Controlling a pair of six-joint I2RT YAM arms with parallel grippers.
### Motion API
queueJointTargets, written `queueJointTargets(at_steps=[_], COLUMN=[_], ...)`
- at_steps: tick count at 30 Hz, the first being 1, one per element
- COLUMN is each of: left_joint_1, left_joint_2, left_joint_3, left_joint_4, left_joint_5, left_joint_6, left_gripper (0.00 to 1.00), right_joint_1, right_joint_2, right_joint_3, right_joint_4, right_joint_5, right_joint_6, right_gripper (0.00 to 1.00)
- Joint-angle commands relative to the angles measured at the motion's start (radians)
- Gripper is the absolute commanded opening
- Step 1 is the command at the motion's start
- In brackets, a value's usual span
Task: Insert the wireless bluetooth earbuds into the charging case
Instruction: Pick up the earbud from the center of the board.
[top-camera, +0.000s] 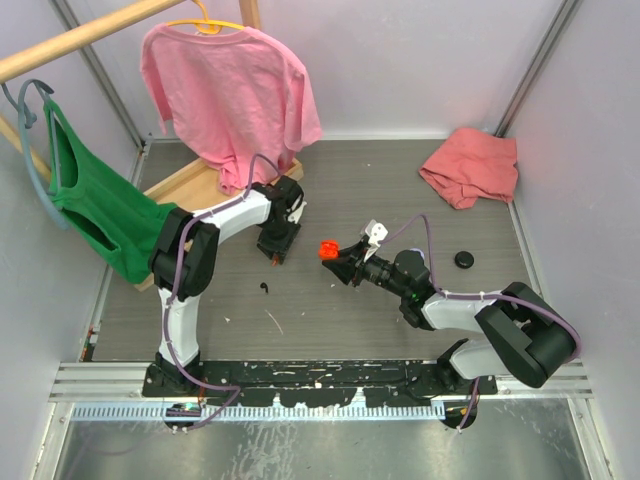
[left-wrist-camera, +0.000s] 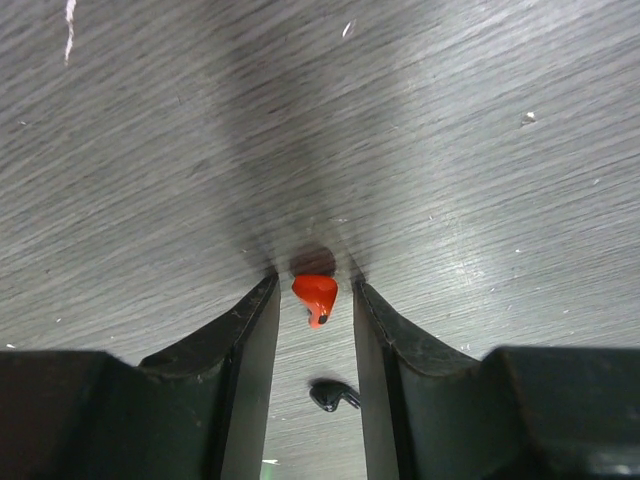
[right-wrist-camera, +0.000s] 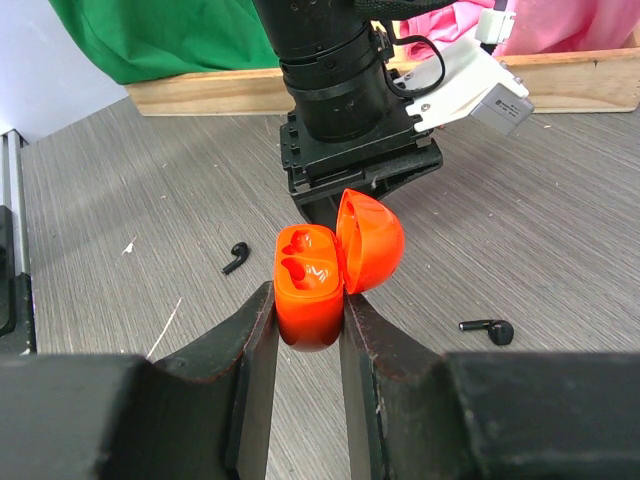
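Our right gripper (right-wrist-camera: 308, 298) pinches the open orange charging case (right-wrist-camera: 303, 262); our left gripper (left-wrist-camera: 313, 270) straddles an orange-red earbud (left-wrist-camera: 316, 293), jaws narrowly spread, not touching it.

Orange-red plastic charging case (right-wrist-camera: 300, 265): round, glossy, lid hinged open, two wells showing; clamped in right gripper (right-wrist-camera: 307, 297). Orange-red plastic earbud (left-wrist-camera: 315, 295): tiny, between the fingers of left gripper (left-wrist-camera: 312, 280). First black stemmed earbud (right-wrist-camera: 236, 257), second black stemmed earbud (right-wrist-camera: 488, 330): flat on grey tabletop (right-wrist-camera: 560, 230), well apart.
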Motion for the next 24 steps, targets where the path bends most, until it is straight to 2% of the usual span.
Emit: queueJointTargets(at_steps=[1, 16, 24], left_joint_1=[0.006, 0.006, 0.006], left_joint_2=[-0.001, 0.046, 0.029], left_joint_3=[0.022, 0.061, 0.032], left_joint_4=[-0.033, -0.005, -0.018], left_joint_5=[-0.003, 0.015, 0.025], left_joint_6=[0.014, 0.031, 0.022], left_gripper=[0.36, 0.33, 0.21], right_joint_1=[0.004, 0.003, 0.004], right_joint_2=[-0.006, 0.000, 0.003], right_joint_3=[0.036, 0.040, 0.041], right_joint_4=[0.044, 0.043, 0.043], right_joint_5=[-0.008, -0.012, -0.014], right_joint_6=[0.006, 0.007, 0.008], right_gripper=[0.01, 0.01, 0.01])
